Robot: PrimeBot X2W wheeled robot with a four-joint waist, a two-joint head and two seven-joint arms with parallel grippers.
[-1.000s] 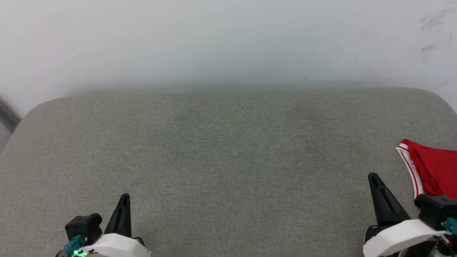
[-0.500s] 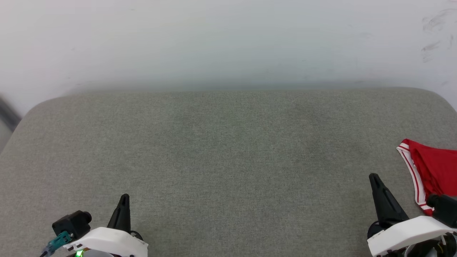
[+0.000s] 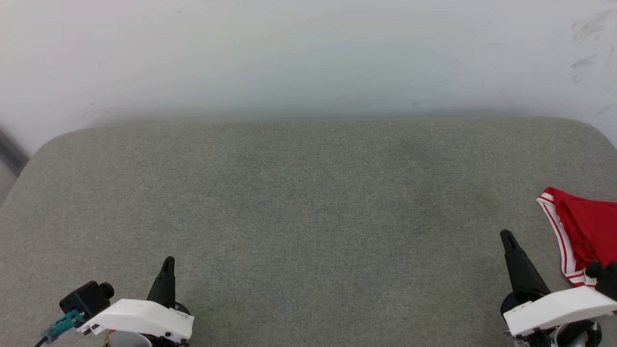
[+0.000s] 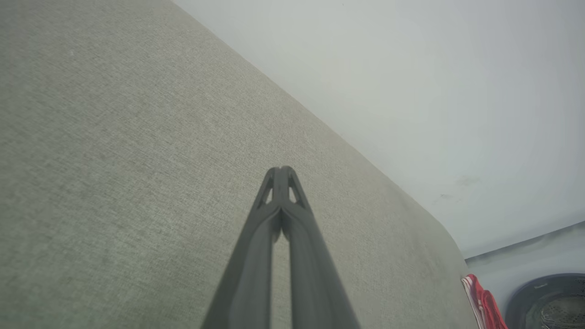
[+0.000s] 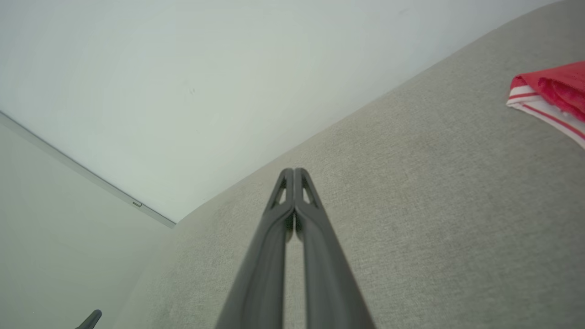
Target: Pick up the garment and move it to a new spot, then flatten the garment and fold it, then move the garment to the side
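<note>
Two pairs of fingers pressed together, empty: left gripper [image 3: 167, 262], right gripper [image 3: 505, 234], well above grey cushion [image 3: 308, 193]. Red garment [image 3: 585, 224] just right of right gripper, partly cut off. Fits awaiting pickup, or already set aside; undecidable.

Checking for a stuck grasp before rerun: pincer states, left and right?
Left pincer: closed, holding nothing.
Right pincer: closed, holding nothing; garment lies apart from it.

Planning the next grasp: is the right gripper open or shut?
Shut. The right gripper has its fingers pressed together at the tips, nothing between them, over the grey cushion.
</note>
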